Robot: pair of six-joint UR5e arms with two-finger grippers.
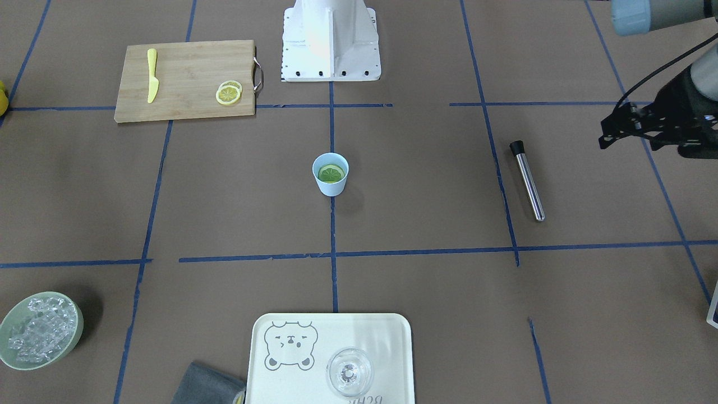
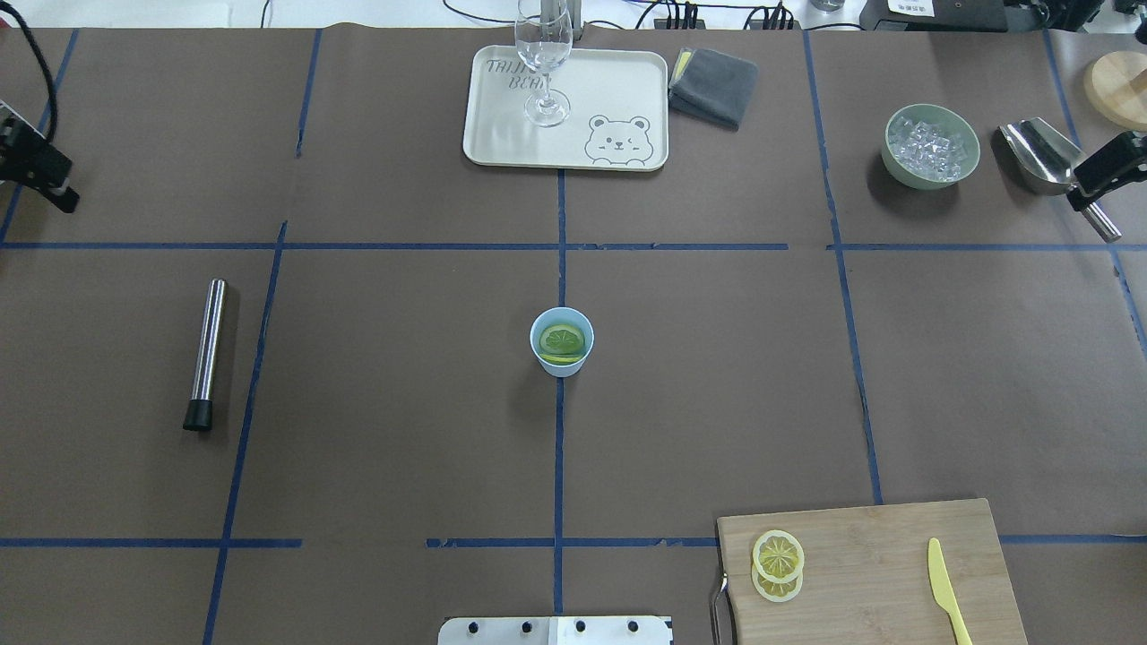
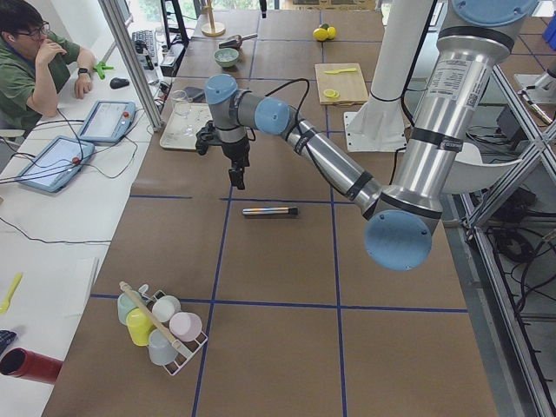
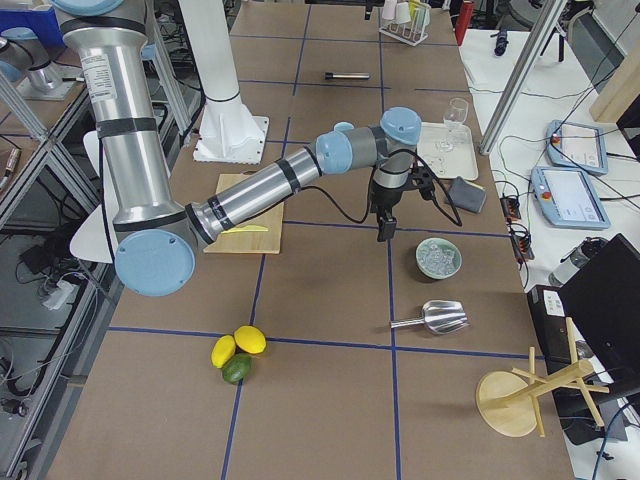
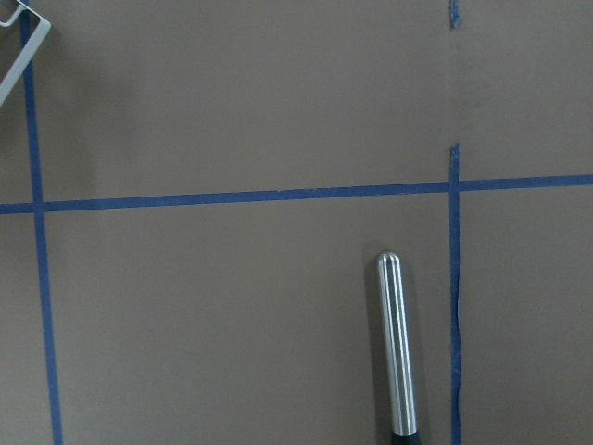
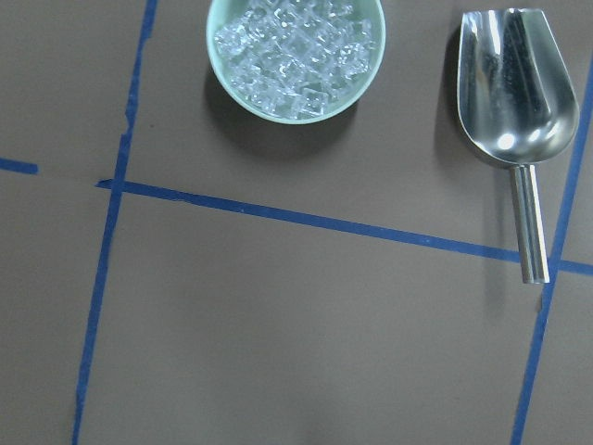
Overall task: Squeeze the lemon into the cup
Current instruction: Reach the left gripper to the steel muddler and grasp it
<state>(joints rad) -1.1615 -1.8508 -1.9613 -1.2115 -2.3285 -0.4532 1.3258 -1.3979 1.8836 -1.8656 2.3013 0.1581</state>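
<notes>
The light-blue cup [image 1: 330, 188] stands at the table's centre, also in the overhead view [image 2: 562, 365]. A green lime slice [image 1: 331, 173] lies inside it, with a yellow edge under it. Two lemon slices [image 2: 778, 564] lie stacked on the cutting board [image 2: 878, 555]. My left gripper [image 2: 64, 197] hangs at the table's far left edge, open and empty, far from the cup. My right gripper [image 2: 1082, 182] hangs at the far right near the ice bowl, open and empty.
A steel rod with a black end [image 2: 205, 352] lies on the left. A yellow knife [image 2: 948, 591] lies on the board. At the far side are a tray [image 2: 502, 134] with a clear glass [image 2: 544, 54], a grey cloth [image 2: 714, 85], the ice bowl [image 6: 295, 56] and a metal scoop [image 6: 510, 83].
</notes>
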